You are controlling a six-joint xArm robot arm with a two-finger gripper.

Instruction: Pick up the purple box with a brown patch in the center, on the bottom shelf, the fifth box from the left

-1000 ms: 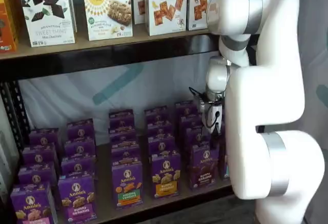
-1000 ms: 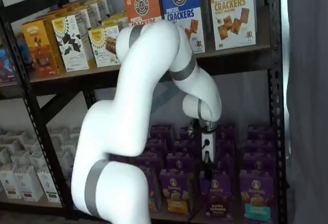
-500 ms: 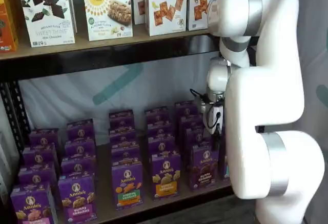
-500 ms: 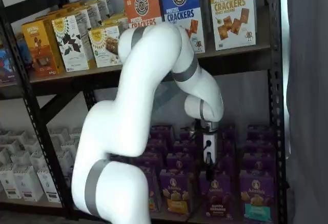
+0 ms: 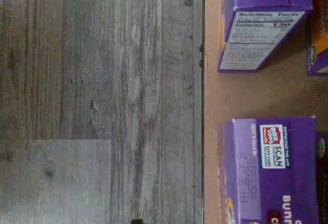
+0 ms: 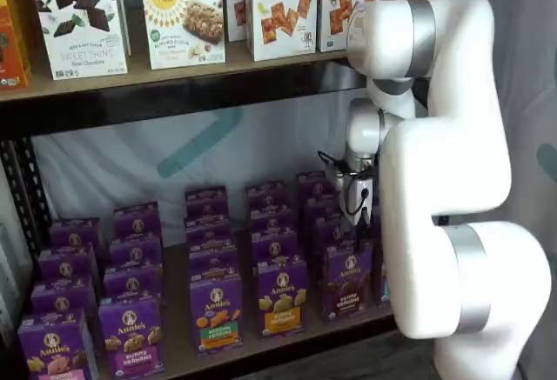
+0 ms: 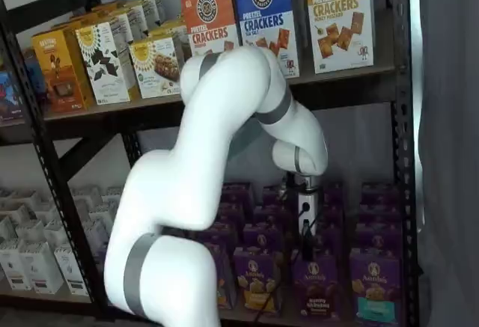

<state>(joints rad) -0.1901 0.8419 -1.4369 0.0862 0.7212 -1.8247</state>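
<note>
Bottom shelf (image 6: 178,358) sits lower frame w/ purple box (image 6: 346,282) upright just below gripper (image 6: 359,239), whose jaws look wide open & holding nothing.

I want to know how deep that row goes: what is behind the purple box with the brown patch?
More purple boxes line up behind the purple box; the arm hides the row's right side.

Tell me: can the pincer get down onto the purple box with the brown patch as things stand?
Probably yes. The pincer hangs just above the purple box at the front of the bottom shelf, with nothing visible between them. Neighbouring cartons stand close on either side.
</note>
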